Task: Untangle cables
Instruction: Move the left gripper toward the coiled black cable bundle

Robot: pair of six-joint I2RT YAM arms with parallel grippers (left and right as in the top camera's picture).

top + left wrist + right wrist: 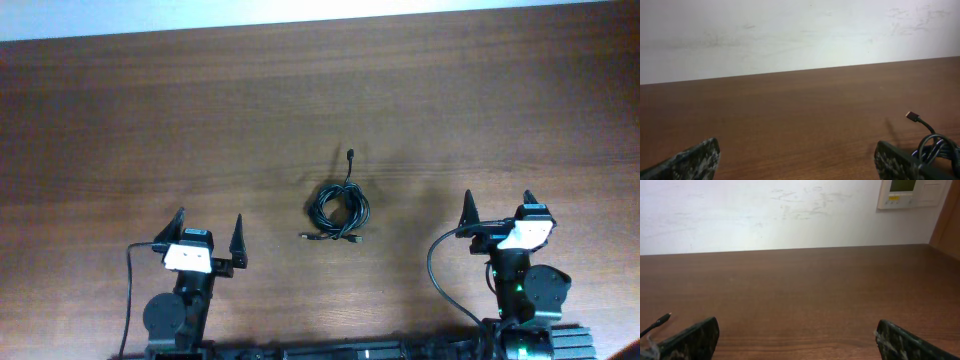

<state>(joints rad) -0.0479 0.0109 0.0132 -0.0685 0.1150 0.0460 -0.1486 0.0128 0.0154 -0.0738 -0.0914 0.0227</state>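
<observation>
L gripper (210, 218) sits by the table's (150, 100) near edge, L of centre. Fingers are released & spread wide, nothing btwn them. In the L wrist view its fingertips (695, 160) frame bare wood, w/ open room ahead right up to the far edge. There is more bare wood on its L, out to the frame's side.

Centre: the cables (352, 207) lie as one small loose coil on the table. They are btwn the two arms & a bit fwd of both, touching neither. One strand runs out toward the far edge & ends in a plug tip (351, 154). Short ends poke out at the coil's near side. The L wrist view has the cables (935, 147) low at R, partly behind the R finger.

R gripper (498, 200) is by the near edge, R of centre, fingers released, wide apart, empty. In the R wrist view its fingertips (695, 340) sit low in frame & one cable end just shows at far L. Bare wood lies ahead & to the R.

Surface: dark brown wood grain, flat, w/ soft glare. The far edge meets a white scuffed wall (765, 210). A pale wall panel (910, 192) w/ a small screen hangs upper R.
</observation>
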